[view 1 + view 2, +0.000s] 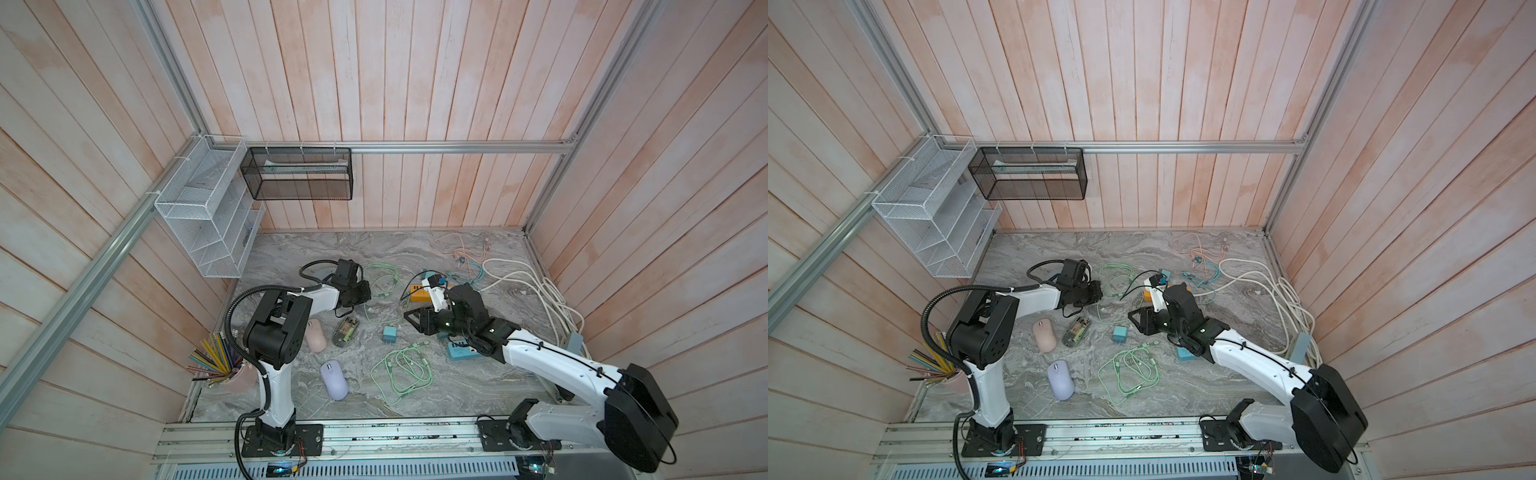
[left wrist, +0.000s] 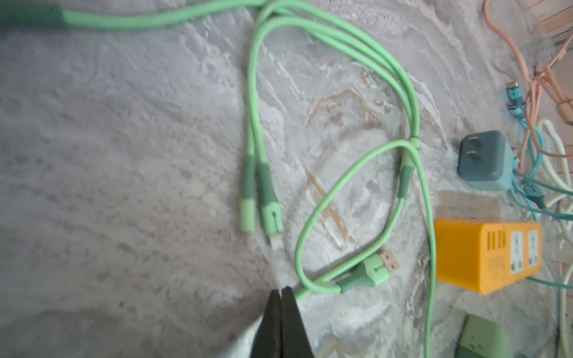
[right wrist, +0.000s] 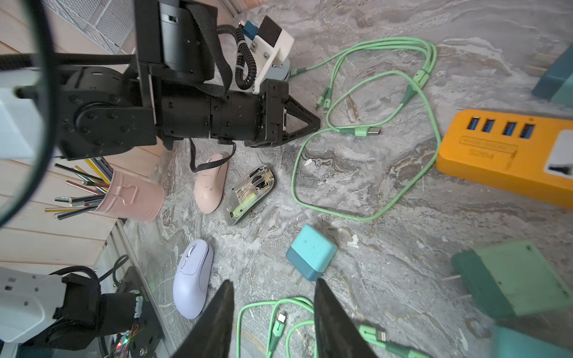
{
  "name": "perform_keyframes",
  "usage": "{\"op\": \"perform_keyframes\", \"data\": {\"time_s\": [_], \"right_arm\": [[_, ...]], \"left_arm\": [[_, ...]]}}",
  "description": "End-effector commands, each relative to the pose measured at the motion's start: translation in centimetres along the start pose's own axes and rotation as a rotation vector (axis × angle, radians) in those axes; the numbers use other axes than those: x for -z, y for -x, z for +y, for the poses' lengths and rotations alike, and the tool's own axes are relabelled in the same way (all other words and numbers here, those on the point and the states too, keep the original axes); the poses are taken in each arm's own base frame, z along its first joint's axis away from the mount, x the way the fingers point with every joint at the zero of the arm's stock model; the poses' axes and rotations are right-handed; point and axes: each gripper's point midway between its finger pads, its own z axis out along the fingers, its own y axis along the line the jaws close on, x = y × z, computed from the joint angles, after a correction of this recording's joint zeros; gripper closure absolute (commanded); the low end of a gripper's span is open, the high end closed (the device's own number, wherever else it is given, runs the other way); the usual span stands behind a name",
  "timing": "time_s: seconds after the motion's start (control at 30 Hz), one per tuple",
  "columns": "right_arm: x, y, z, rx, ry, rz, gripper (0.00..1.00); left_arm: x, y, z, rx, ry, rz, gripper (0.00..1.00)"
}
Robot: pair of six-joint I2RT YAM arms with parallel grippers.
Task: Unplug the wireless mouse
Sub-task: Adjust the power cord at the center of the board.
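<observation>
Your left gripper is pinched closed, holding nothing. Your right gripper stands partly open and empty. The grey mouse lies just beside the left wrist, with the green cable plugged in.

Pale pink plank walls, grey marbled tabletop

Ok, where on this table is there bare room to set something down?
Bare marble runs along the back wall behind the far green cable, and at the front between the green cable coil and the right arm. Crowded: around the orange power strip and the white cords, far right.
</observation>
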Motion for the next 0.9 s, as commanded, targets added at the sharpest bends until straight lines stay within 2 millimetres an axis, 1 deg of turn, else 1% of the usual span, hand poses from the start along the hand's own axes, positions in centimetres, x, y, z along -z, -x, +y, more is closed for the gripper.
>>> {"op": "perform_keyframes", "data": {"time_s": [0.0,0.07,0.1,0.17,0.2,0.27,0.33,0.4,0.43,0.53,0.6,0.7,0.87], "right_arm": [[-1.0,2.4,1.7,0.060,0.017,-0.033,0.57],[-1.6,3.0,2.3,0.067,0.029,-0.040,0.57],[-1.9,3.3,2.4,0.063,0.032,-0.043,0.57],[-2.6,3.5,2.6,0.055,0.043,-0.039,0.57],[-2.8,3.6,2.9,0.053,0.053,-0.038,0.57],[-3.1,3.5,3.4,0.050,0.066,-0.038,0.57],[-3.1,3.3,3.8,0.053,0.068,-0.035,0.57],[-2.9,2.8,3.7,0.054,0.060,-0.032,0.57],[-2.8,2.6,3.6,0.052,0.055,-0.032,0.57],[-2.3,1.7,2.9,0.037,0.041,-0.034,0.57],[-2.0,1.2,2.5,0.027,0.039,-0.035,0.57],[-1.6,0.4,2.0,0.019,0.031,-0.034,0.57],[-1.3,0.1,1.7,0.024,0.018,-0.034,0.57]], "left_arm": [[4.6,5.4,-2.8,-0.010,-0.047,-0.161,1.00],[6.2,8.1,-2.5,-0.027,-0.006,-0.235,1.00],[6.5,9.5,-1.7,-0.032,0.036,-0.271,1.00],[6.3,11.4,-0.1,-0.041,0.109,-0.315,1.00],[5.7,12.3,0.7,-0.055,0.146,-0.323,1.00],[3.7,13.3,2.0,-0.077,0.214,-0.298,1.00],[1.4,13.8,3.2,-0.088,0.263,-0.249,1.00],[-1.0,13.6,4.2,-0.086,0.291,-0.198,1.00],[-1.9,13.4,4.6,-0.078,0.302,-0.177,1.00],[-3.5,12.9,6.1,-0.038,0.362,-0.143,1.00],[-3.9,12.5,6.7,-0.027,0.378,-0.135,1.00],[-4.1,11.5,6.9,-0.023,0.371,-0.125,1.00],[-3.8,8.7,6.9,-0.001,0.345,-0.092,1.00]]}}
